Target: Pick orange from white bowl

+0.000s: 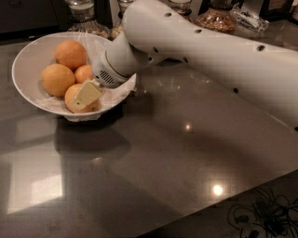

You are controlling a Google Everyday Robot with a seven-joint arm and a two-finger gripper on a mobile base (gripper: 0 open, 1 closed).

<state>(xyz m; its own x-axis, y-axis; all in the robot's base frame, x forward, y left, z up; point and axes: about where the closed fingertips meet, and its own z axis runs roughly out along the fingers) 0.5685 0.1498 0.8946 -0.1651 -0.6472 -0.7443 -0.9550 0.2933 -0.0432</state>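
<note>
The white bowl (25,56), wide and lined with crinkled clear film, sits at the far left of the dark table. It holds several oranges: one at the back (71,53), one on the left (57,79), a small one in the middle (84,73) and one at the front (71,94). My gripper (84,96) reaches into the bowl from the right and sits down on the front orange, covering its right side. The white arm (205,51) crosses the picture from the right edge.
Glass jars stand behind the bowl (83,11) and at the back right (216,16). The glossy dark tabletop (163,162) stretches in front. Its edge runs at the lower right, with cables (260,216) on the floor beyond it.
</note>
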